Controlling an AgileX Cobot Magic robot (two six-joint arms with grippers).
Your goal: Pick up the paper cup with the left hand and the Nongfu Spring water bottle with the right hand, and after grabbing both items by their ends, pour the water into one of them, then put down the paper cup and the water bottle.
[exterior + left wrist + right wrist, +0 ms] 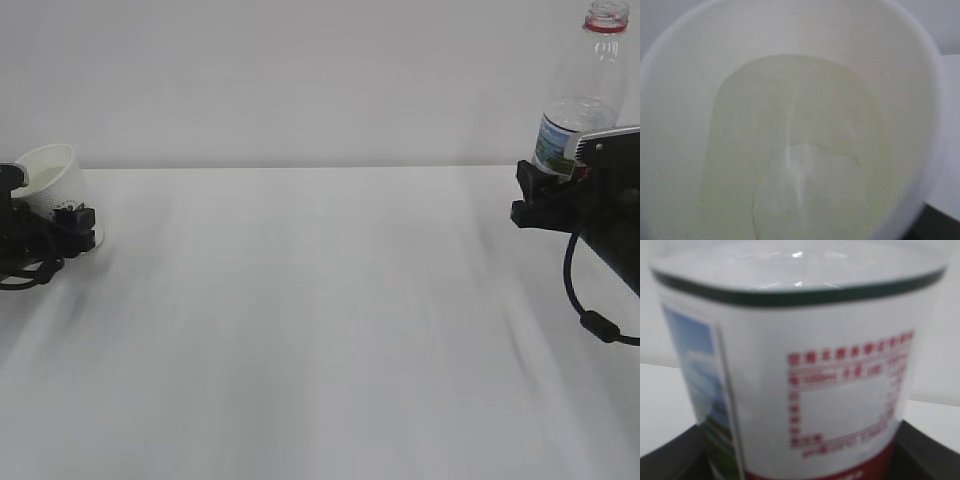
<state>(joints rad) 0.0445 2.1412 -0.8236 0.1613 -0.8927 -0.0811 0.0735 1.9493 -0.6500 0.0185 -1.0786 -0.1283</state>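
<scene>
**Cup and bottle both in grip, far apart**

Cup [48, 180] sits at the desk's [320, 320] left edge, tilted, mouth facing up and left, clamped low on its wall by the left gripper [62, 225]. Left wrist view looks straight into the cup: cream inside, a pale pool at the bottom that may be water [805, 180], hard to be sure. Bottle [580, 95] at the right edge, upright, capless with red neck ring, held by its lower labelled part in the right gripper [550, 195]; jaws partly closed around it. Right wrist view shows only the label up close.

Whether either base touches the desk can't be told.

Risks, my read:
- Tilted cup could spill whatever is in it if it leans further or gets set down crooked.
- Thin cup wall may buckle under a tighter squeeze.
- Bottle is gripped low and stands tall, so a fast swing or early release could tip it.
- Open neck means any tilt spills.
</scene>
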